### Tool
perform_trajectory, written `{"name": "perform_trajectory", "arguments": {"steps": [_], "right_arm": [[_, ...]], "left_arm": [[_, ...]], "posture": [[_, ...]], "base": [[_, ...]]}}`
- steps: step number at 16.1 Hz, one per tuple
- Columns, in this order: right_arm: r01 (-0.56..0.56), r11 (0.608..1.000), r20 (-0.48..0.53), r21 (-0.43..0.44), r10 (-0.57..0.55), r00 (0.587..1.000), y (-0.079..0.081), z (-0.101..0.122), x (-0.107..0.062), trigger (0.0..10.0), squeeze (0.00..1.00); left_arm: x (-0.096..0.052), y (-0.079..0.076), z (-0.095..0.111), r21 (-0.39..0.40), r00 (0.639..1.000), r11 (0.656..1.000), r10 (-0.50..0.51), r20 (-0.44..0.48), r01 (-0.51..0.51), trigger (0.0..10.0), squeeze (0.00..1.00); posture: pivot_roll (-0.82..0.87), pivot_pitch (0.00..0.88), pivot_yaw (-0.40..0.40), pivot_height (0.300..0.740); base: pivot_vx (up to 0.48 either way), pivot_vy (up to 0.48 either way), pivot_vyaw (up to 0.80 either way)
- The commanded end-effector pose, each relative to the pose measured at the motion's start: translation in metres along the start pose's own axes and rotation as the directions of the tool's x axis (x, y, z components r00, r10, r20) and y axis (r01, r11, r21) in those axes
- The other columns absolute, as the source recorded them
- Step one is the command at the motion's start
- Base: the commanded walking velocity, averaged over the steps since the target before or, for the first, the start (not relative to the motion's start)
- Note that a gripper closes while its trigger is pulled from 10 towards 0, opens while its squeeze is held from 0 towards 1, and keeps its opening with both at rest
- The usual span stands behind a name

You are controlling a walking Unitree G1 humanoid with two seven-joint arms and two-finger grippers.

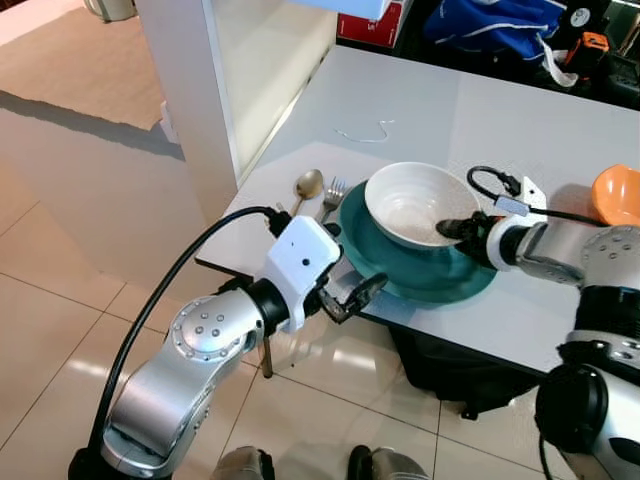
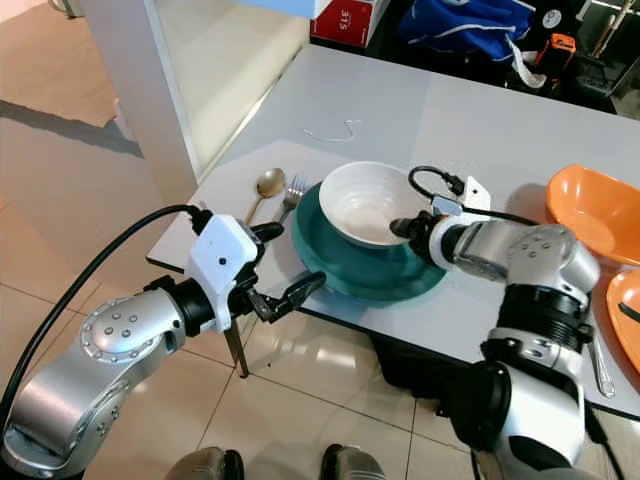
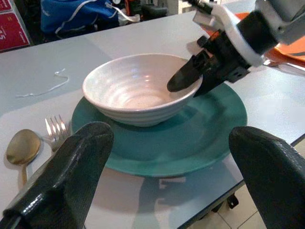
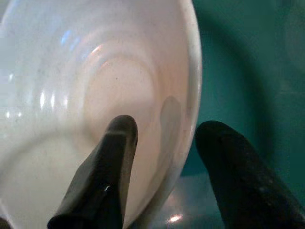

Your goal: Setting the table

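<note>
A white bowl (image 1: 415, 200) sits on a teal plate (image 1: 420, 282) near the table's front edge. A gold spoon (image 1: 307, 185) and a fork (image 1: 332, 195) lie just left of the plate. My right gripper (image 1: 450, 230) reaches in from the right and is open around the bowl's rim (image 4: 193, 95), with one finger inside the bowl and one outside. My left gripper (image 1: 345, 262) hangs open just off the table edge, in front of the plate's left side, and holds nothing.
An orange bowl (image 2: 590, 210) and another orange dish (image 2: 625, 310) stand at the table's right end, with a piece of cutlery (image 2: 600, 370) beside them. A white string (image 1: 365, 132) lies behind the setting. A white pillar (image 1: 190, 90) stands left of the table over tiled floor.
</note>
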State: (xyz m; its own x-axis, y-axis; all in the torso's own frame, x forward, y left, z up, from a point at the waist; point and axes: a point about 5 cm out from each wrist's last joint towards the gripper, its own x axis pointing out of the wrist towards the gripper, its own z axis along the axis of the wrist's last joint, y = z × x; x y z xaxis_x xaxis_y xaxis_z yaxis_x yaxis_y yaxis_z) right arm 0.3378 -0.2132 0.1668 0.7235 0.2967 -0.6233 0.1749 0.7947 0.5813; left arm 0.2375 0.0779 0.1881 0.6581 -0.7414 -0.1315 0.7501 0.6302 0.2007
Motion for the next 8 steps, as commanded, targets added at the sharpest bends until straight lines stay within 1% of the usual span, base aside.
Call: {"name": "perform_trajectory", "arguments": {"steps": [1, 2, 3, 4, 5, 6, 7, 8], "right_arm": [[-0.005, 1.000, 0.030, -0.009, 0.005, 1.000, -0.001, 0.007, -0.011, 10.0, 0.00], [-0.057, 0.998, 0.069, 0.010, 0.057, 0.996, 0.001, 0.015, -0.022, 10.0, 0.00], [-0.082, 0.997, 0.098, 0.013, 0.080, 0.992, 0.003, 0.019, -0.029, 10.0, 0.00], [-0.120, 0.993, 0.142, 0.009, 0.117, 0.983, 0.007, 0.026, -0.040, 10.0, 0.00], [-0.145, 0.989, 0.208, -0.021, 0.146, 0.967, 0.011, 0.031, -0.054, 10.0, 0.00], [-0.150, 0.988, 0.255, -0.046, 0.156, 0.954, 0.013, 0.033, -0.061, 10.0, 0.00], [-0.061, 0.990, 0.399, -0.127, 0.107, 0.911, 0.015, 0.037, -0.071, 10.0, 0.00], [0.118, 0.945, 0.616, -0.304, 0.101, 0.781, 0.024, 0.033, -0.086, 10.0, 0.00]], "left_arm": [[0.001, 0.000, 0.001, 0.003, 1.000, 1.000, -0.014, 0.003, 0.014, 10.0, 0.00], [0.000, 0.002, 0.001, 0.015, 1.000, 1.000, 0.006, 0.002, -0.006, 10.0, 0.00], [0.000, 0.005, 0.000, 0.027, 0.999, 0.999, 0.033, -0.010, -0.033, 10.0, 0.00], [0.000, 0.013, -0.002, 0.031, 0.994, 0.994, 0.103, -0.026, -0.102, 10.0, 0.00], [0.000, 0.026, -0.001, 0.020, 0.979, 0.979, 0.202, -0.008, -0.202, 10.0, 0.00], [-0.001, 0.033, -0.001, 0.017, 0.968, 0.968, 0.251, -0.003, -0.251, 10.0, 0.00], [-0.002, 0.044, -0.001, 0.007, 0.949, 0.949, 0.316, -0.002, -0.316, 10.0, 0.00], [-0.003, 0.055, 0.003, 0.006, 0.925, 0.925, 0.379, 0.026, -0.379, 10.0, 0.00]], "posture": [[0.05, 0.094, -0.052, 0.740], [0.05, 0.088, -0.053, 0.740], [0.05, 0.084, -0.053, 0.740], [0.06, 0.078, -0.052, 0.740], [0.05, 0.074, -0.050, 0.740], [0.05, 0.071, -0.048, 0.740], [0.06, 0.065, -0.042, 0.740], [0.05, 0.061, -0.033, 0.740]], "base": [[0.000, 0.000, 0.00], [0.000, 0.000, 0.00], [0.000, 0.000, 0.00], [0.000, 0.000, 0.00], [0.000, 0.000, 0.00], [0.000, 0.000, 0.00], [0.000, 0.000, 0.00], [0.000, 0.480, 0.00]]}}
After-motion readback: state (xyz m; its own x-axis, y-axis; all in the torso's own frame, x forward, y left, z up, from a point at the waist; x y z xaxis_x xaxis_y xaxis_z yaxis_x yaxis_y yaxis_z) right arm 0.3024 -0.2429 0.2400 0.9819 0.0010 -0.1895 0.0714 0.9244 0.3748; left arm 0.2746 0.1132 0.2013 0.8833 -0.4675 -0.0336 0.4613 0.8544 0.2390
